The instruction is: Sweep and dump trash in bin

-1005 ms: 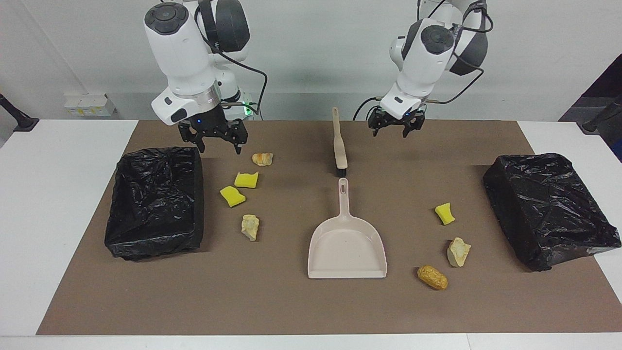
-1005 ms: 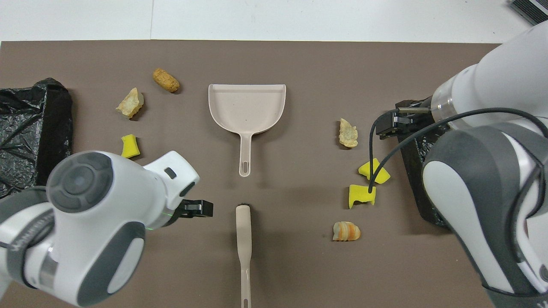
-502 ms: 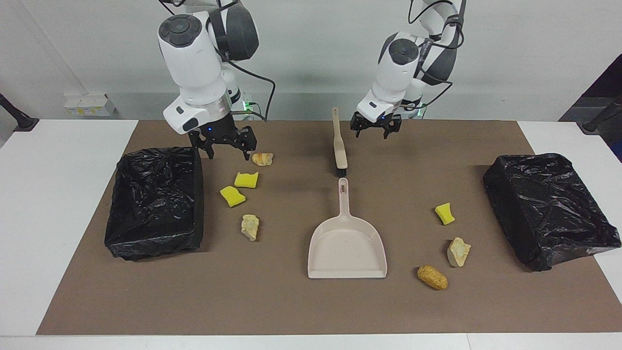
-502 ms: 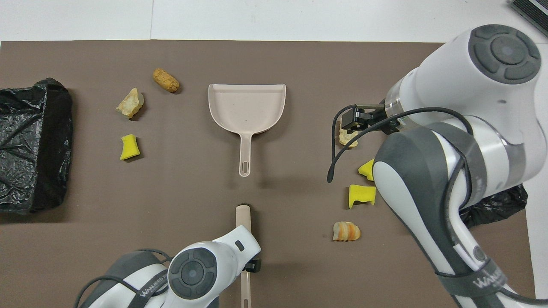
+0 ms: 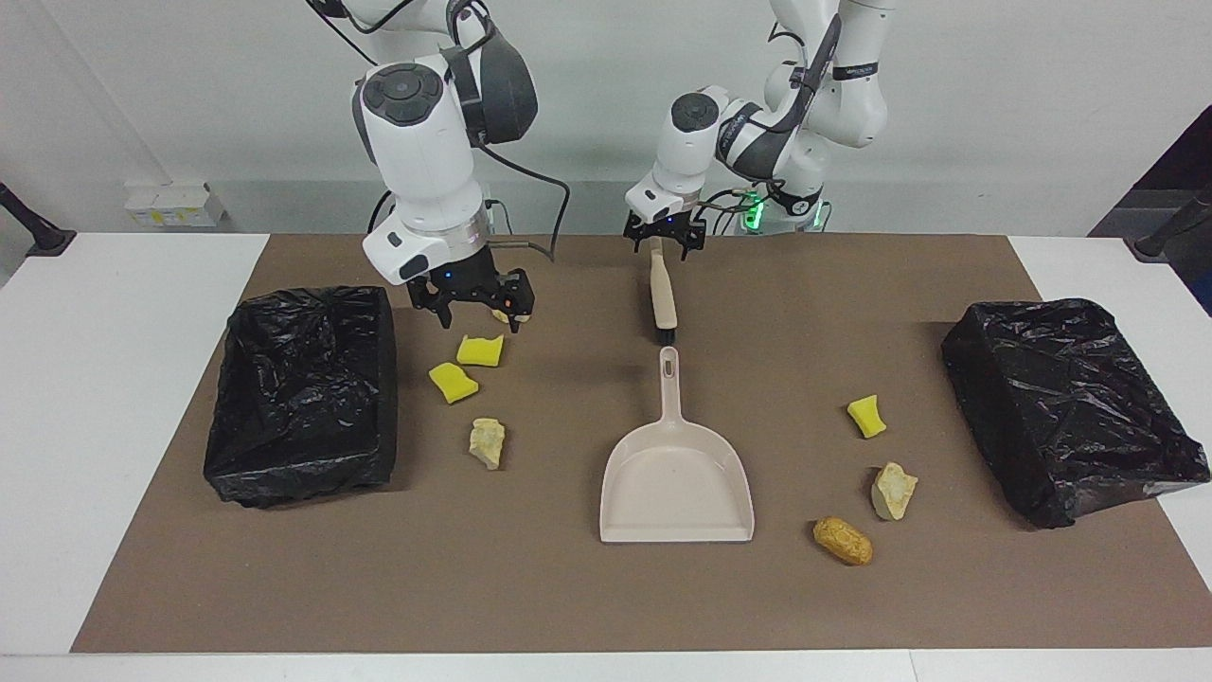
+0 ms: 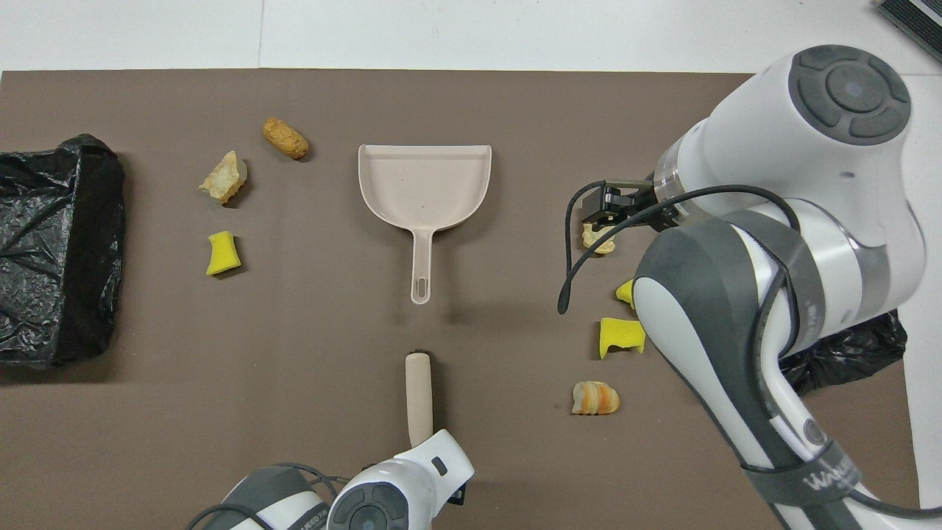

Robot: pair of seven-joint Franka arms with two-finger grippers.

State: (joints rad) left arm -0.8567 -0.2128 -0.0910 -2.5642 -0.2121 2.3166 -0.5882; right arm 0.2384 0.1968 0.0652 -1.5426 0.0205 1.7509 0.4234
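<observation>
The beige brush [image 5: 662, 289] lies near the robots, its bristles facing the dustpan [image 5: 677, 474] handle. My left gripper [image 5: 664, 246] is down at the brush handle's end, open, one finger on each side of it. My right gripper [image 5: 480, 317] hangs open and empty over a pale lump, beside two yellow sponge chunks [image 5: 480, 349]. The trash lies in two groups: an orange-striped lump with those chunks, and a yellow chunk [image 5: 866, 417], a pale lump [image 5: 894, 490] and a brown bread lump [image 5: 843, 540] toward the left arm's end.
A bin lined with black plastic [image 5: 303, 388] stands at the right arm's end of the brown mat. A second black-lined bin [image 5: 1070, 407] stands at the left arm's end. The dustpan's mouth faces away from the robots.
The left arm swung over and came down onto the brush handle's end. The right gripper moved away from the bin and lowered over a pale lump.
</observation>
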